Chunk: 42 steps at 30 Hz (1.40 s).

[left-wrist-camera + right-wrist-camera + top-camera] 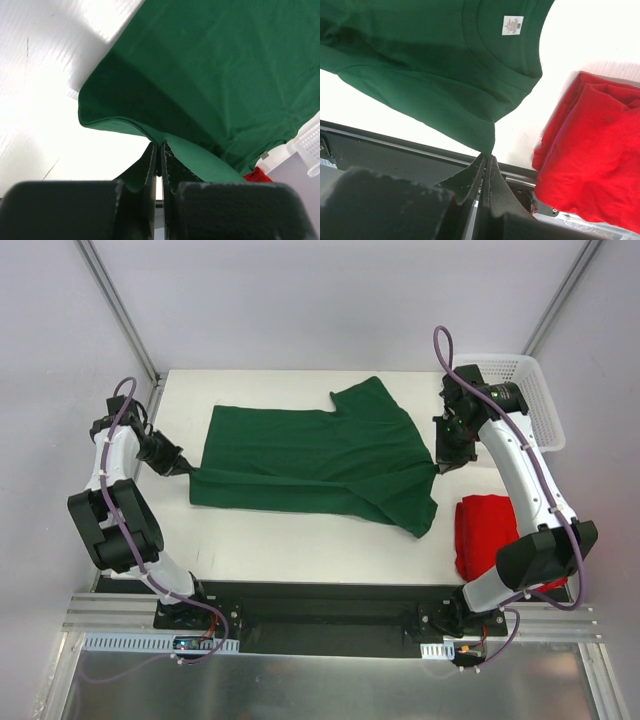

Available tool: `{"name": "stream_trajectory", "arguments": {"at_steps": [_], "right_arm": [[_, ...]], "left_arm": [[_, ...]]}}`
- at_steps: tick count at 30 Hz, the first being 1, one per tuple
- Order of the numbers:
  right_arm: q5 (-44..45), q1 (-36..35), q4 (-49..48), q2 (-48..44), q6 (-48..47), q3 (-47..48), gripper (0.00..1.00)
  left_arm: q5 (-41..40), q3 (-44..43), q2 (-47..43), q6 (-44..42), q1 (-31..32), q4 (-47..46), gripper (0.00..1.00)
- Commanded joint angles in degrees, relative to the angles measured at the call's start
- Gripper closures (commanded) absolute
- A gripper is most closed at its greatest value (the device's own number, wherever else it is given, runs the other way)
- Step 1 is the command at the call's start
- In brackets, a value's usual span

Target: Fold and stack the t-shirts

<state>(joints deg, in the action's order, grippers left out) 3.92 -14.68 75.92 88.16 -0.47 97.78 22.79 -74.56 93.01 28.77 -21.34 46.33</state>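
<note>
The left tool point(160, 148) and right tool point(488, 158) each clamp an opposite end of the green t-shirt point(300, 455) on the bench point(300, 545), the folded red t-shirt point(485, 535) lying near it.

One white neck label point(512, 25) noted, sewn inside the collar of the green t-shirt point(420, 60). Its dark print is too small to read. No legible text, brand or number elsewhere.

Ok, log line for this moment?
step: fold green t-shirt | left pincer: shut on its left corner | right pincer: shut on its right edge | red t-shirt: folded, near right
</note>
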Motion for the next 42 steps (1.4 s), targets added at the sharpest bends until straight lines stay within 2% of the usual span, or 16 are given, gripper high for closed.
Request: {"name": "stream_trajectory", "arguments": {"at_steps": [1,14,25,42], "right_arm": [[2.4,1.2,6.3,1.5,-0.4,2.0,0.99],[3.0,2.2,5.6,1.8,-0.7,-2.6,0.99],[3.8,3.5,5.2,3.6,-1.1,-4.1,0.99],[3.5,4.0,5.0,6.1,-2.2,-5.9,0.99]], "left_arm": [[-2.0,-3.7,1.7,-1.2,0.0,0.3,1.00],[-4.3,-6.4,7.7,-2.4,-0.6,0.7,1.00],[-3.0,-12.5,14.2,-1.9,-0.3,0.8,1.00],[-3.0,-18.8,21.7,-1.4,5.2,1.0,1.00]]}}
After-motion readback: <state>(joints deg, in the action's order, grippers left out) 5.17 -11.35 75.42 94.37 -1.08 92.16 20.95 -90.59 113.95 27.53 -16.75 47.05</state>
